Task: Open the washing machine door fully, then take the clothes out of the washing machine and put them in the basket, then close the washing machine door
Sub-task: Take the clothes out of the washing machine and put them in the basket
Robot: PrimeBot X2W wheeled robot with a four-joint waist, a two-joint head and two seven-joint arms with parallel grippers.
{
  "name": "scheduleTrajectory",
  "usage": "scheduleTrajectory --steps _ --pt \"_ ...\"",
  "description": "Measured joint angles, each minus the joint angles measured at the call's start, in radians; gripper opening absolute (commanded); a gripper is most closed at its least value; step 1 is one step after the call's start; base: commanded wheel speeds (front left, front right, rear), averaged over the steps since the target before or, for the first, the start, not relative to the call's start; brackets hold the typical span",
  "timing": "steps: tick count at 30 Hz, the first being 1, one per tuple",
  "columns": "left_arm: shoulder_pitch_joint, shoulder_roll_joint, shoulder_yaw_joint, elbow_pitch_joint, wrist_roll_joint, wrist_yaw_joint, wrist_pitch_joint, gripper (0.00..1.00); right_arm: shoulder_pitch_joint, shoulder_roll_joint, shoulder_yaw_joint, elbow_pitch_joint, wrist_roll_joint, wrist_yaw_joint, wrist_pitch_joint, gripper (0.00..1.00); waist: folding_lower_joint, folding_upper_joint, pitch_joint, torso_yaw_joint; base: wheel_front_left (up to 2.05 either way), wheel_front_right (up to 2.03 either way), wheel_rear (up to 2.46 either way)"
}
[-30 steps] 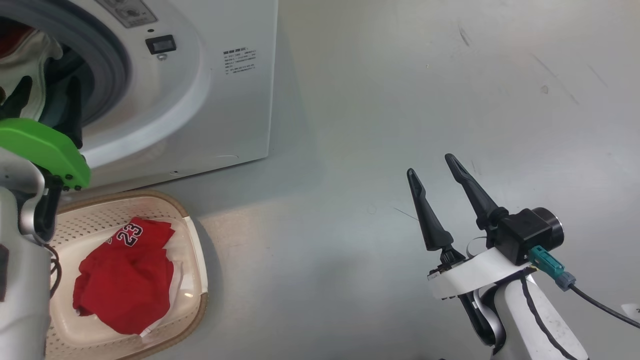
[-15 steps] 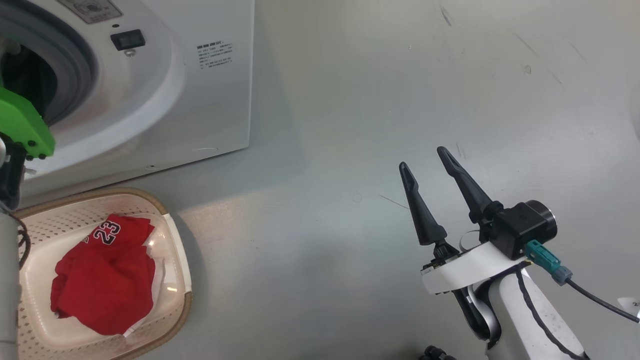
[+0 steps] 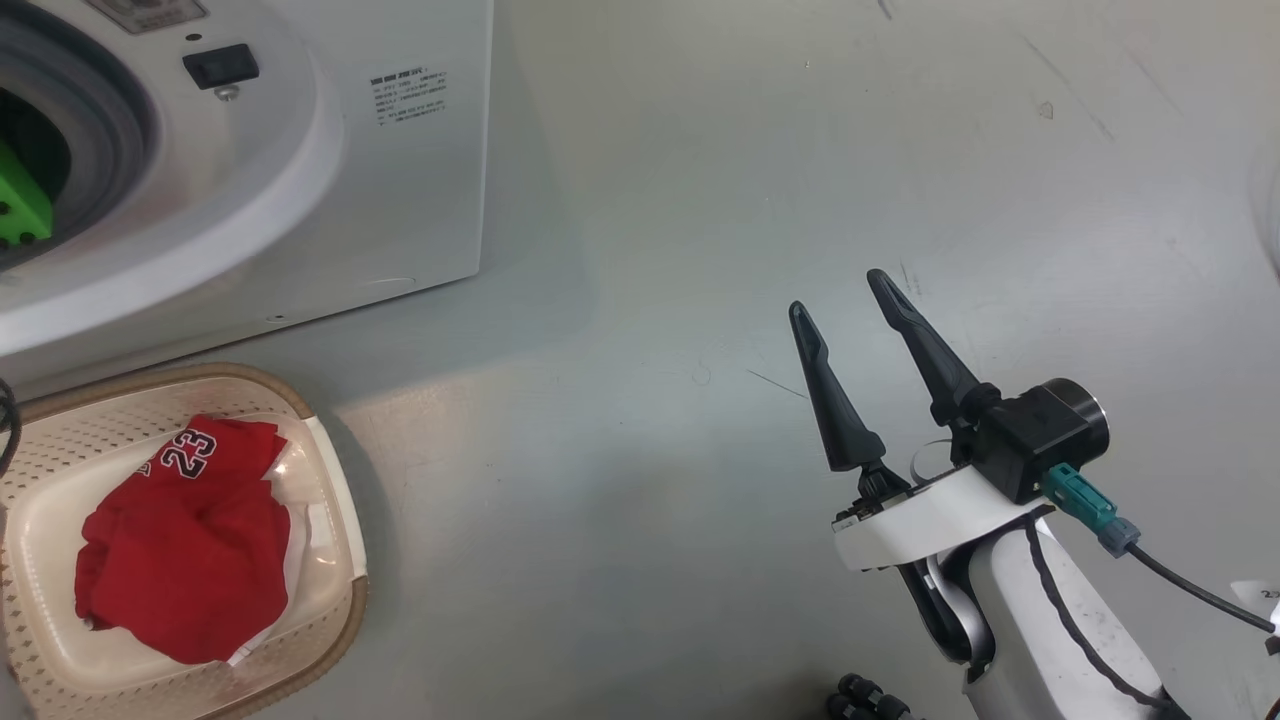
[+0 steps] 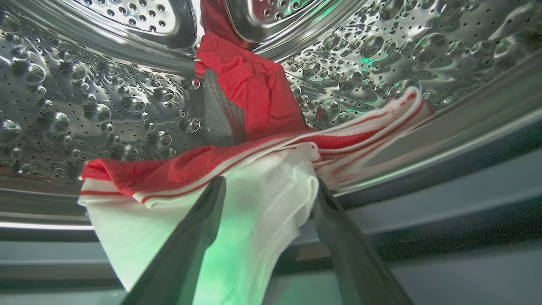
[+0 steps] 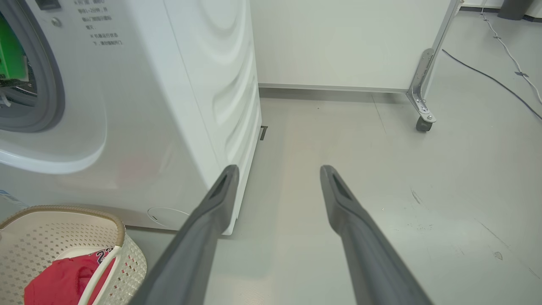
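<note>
Inside the washing machine's (image 3: 300,200) steel drum (image 4: 106,106), my left gripper (image 4: 269,183) is open, its two fingers on either side of a fold of white fabric (image 4: 262,199). Red clothes with white stripes (image 4: 254,97) lie just beyond, draped over the drum's lip. The green cover of my left wrist (image 3: 20,205) shows within the grey-ringed opening. My right gripper (image 3: 835,295) hangs open and empty over the floor, right of the machine. The basket (image 3: 335,520) sits on the floor before the machine with a red garment numbered 23 (image 3: 180,560) in it. The washing machine door is out of view.
Bare grey floor (image 3: 650,200) spreads between the machine and my right arm. In the right wrist view a white panel on a castor leg (image 5: 421,123) stands behind the machine, and a cable (image 5: 491,76) runs across the floor at far right.
The head camera has moved, sliding the scene leftward. My left wrist's green cover has gone from in front of the basket and opening to inside the opening. My right gripper stays open.
</note>
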Motion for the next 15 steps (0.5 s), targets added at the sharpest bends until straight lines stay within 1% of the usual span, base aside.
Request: scheduleTrajectory --steps 5,6,7,8,11,15 --pt "-0.032 -0.011 0.008 0.029 -0.003 0.006 -0.004 1.0 -0.003 0.0 0.005 0.0 0.0 -0.002 0.0 1.0 0.0 0.0 0.007 -0.001 0.0 0.0 0.0" --pt "-0.04 -0.014 0.011 0.037 -0.011 0.006 -0.004 0.76 -0.003 0.0 0.005 0.0 0.0 -0.002 0.0 1.0 0.0 0.0 0.008 -0.001 0.0 0.0 0.0" --pt "-0.046 -0.018 0.014 0.044 -0.019 0.006 -0.005 0.28 -0.004 0.0 0.006 0.001 0.0 -0.002 0.0 1.0 0.0 0.0 0.009 -0.001 0.0 0.0 0.0" --pt "-0.051 -0.021 0.015 0.049 -0.021 0.006 -0.009 0.0 -0.005 0.0 0.007 0.001 0.0 -0.002 0.0 1.0 0.0 0.0 0.011 -0.001 0.0 0.0 0.0" --pt "-0.056 -0.027 0.015 0.067 -0.022 0.004 -0.019 0.0 -0.012 0.0 0.007 0.002 0.0 -0.009 0.0 1.0 0.0 0.0 0.012 0.0 0.0 0.0 0.0" --pt "-0.062 -0.031 0.011 0.095 -0.022 -0.01 -0.056 0.0 -0.023 0.0 0.005 0.009 0.0 -0.011 0.0 1.0 0.0001 0.0 0.006 0.003 0.0 0.0 0.0"
